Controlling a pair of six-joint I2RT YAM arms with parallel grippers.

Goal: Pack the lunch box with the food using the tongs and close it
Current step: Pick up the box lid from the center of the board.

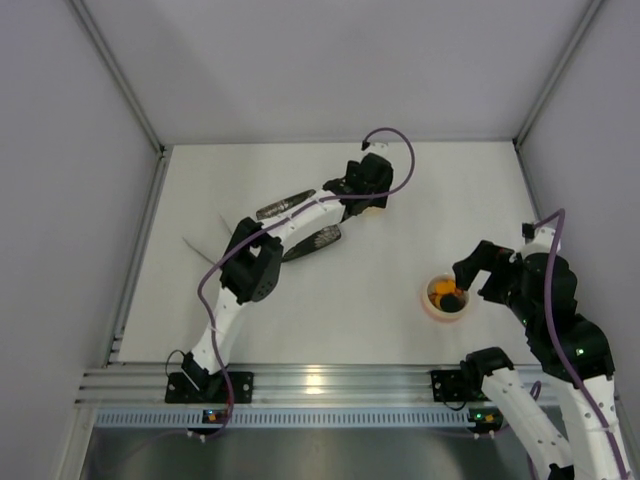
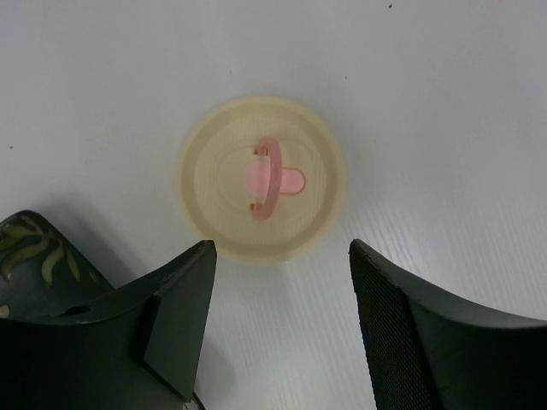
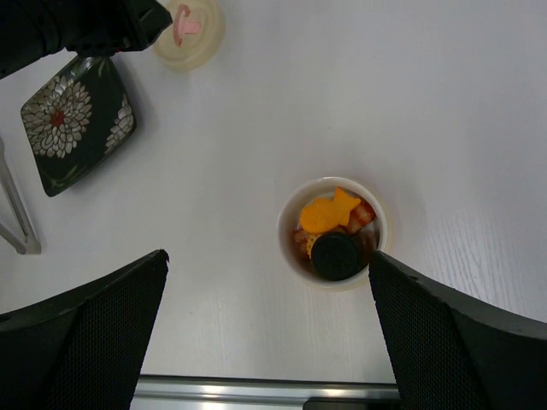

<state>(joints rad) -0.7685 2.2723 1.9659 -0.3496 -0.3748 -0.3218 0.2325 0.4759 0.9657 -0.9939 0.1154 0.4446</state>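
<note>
The cream lid (image 2: 261, 178) with its pink handle lies flat on the table. My left gripper (image 2: 280, 251) hovers open just short of it, one finger at each side of its near edge. The lunch box (image 3: 333, 229) stands open and holds food: orange star-shaped and round pieces, a dark round cookie (image 3: 335, 256) and a red bit. My right gripper (image 3: 267, 256) is spread wide and empty beside it, the right finger close to the cup's rim. The tongs (image 1: 200, 247) lie at the left, held by nothing.
A dark flower-patterned plate (image 3: 77, 120) lies under the left arm (image 1: 300, 215), between the tongs and the lid. A metal rail (image 1: 320, 385) runs along the near table edge. White walls enclose the left, far and right sides.
</note>
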